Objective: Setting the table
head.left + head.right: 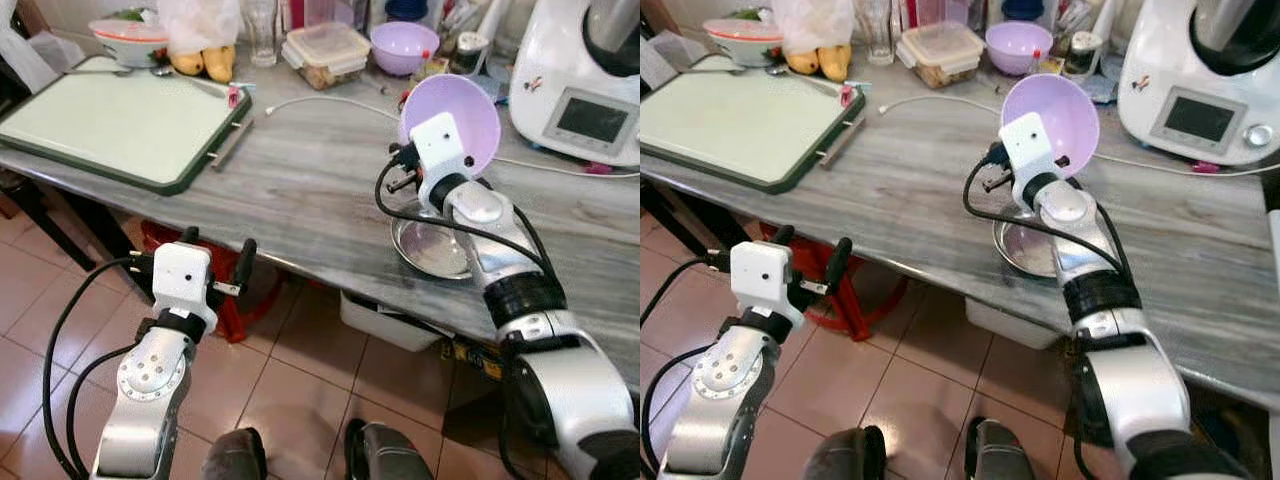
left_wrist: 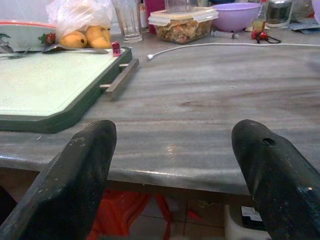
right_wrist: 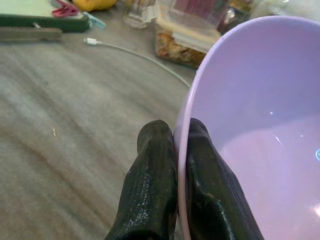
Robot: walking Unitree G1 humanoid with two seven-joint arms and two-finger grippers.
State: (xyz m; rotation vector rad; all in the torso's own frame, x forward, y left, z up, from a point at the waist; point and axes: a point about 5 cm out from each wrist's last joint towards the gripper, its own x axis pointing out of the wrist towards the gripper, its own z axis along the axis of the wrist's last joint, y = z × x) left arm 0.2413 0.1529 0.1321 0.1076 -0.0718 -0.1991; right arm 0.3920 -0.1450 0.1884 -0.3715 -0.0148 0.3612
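My right gripper [image 3: 175, 137] is shut on the rim of a lilac plastic bowl [image 1: 462, 115], one finger inside and one outside the wall. The bowl [image 1: 1060, 110] is lifted and tipped on edge above a shallow steel dish [image 1: 432, 250] near the marble table's [image 1: 300, 170] front edge. My left gripper [image 1: 218, 250] hangs open slightly above and in front of that edge, nothing between its fingers [image 2: 75, 185]. A second lilac bowl [image 1: 403, 45] stands at the back of the table.
A green-rimmed tray [image 1: 120, 125] lies at the left. Behind it are a patterned bowl [image 1: 128, 40], bagged mangoes [image 1: 205, 60], a glass [image 1: 262, 30] and a lidded food box [image 1: 325, 52]. A white cable [image 1: 330, 100] crosses the table. A white kitchen machine [image 1: 585, 80] stands far right.
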